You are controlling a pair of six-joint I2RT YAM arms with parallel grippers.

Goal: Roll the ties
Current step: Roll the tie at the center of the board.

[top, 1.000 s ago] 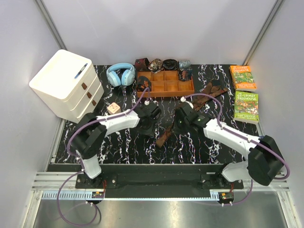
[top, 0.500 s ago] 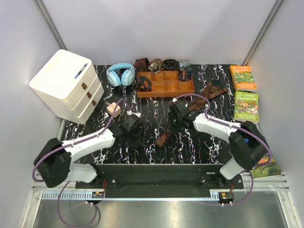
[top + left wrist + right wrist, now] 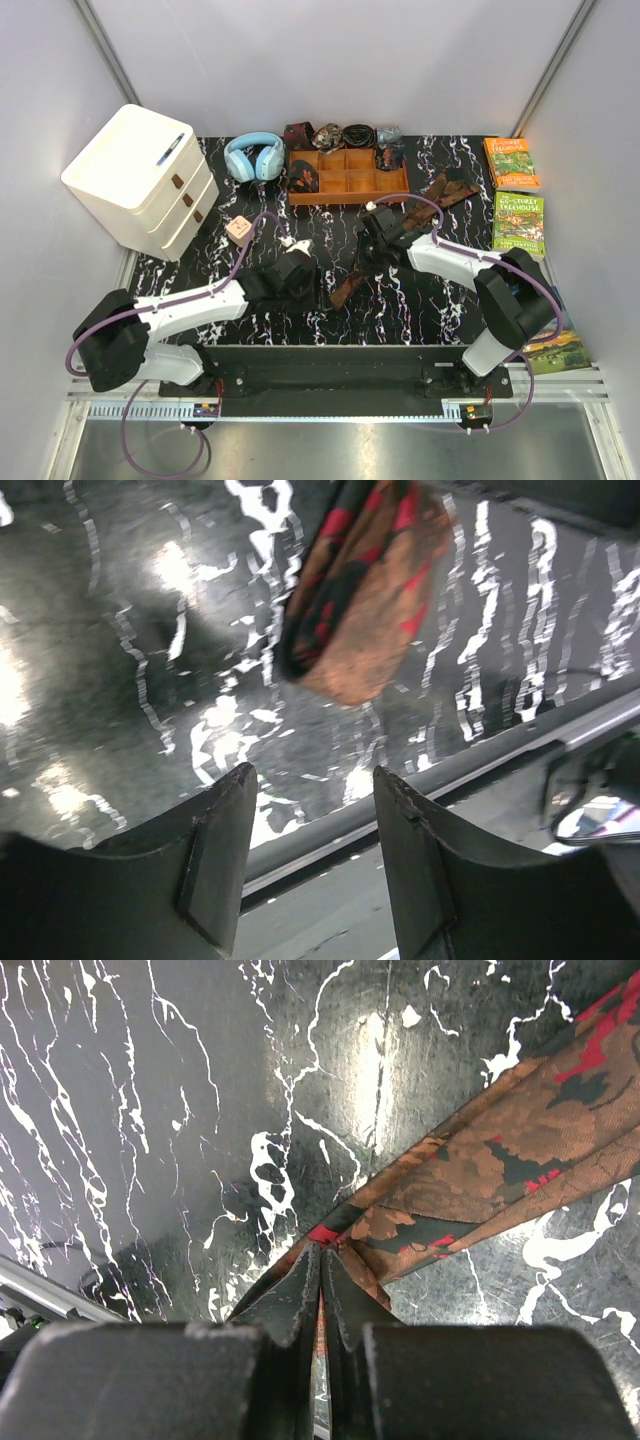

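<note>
A dark brown tie with a reddish-tan pattern [image 3: 345, 290] lies slanted on the black marbled table, and my right gripper [image 3: 363, 256] is shut on it. In the right wrist view the shut gripper [image 3: 320, 1252] pinches the tie [image 3: 480, 1170] where the fabric folds. My left gripper [image 3: 308, 283] hovers just left of the tie's near end. It is open [image 3: 312, 780] with nothing between its fingers, and the tie's folded end [image 3: 360, 590] lies a little beyond them. More ties [image 3: 445, 188] lie bunched at the back right.
An orange-brown wooden tray [image 3: 348, 186] stands at the back, with rolled ties [image 3: 327, 135] behind it and one [image 3: 303, 178] in a compartment. White drawers [image 3: 140, 180] and blue headphones [image 3: 253, 157] are at the left. Books [image 3: 518, 222] lie on the right.
My left arm has swung back toward the near edge and its gripper now sits left of the tie's near end. The right gripper shifted slightly left and shut on the tie.
</note>
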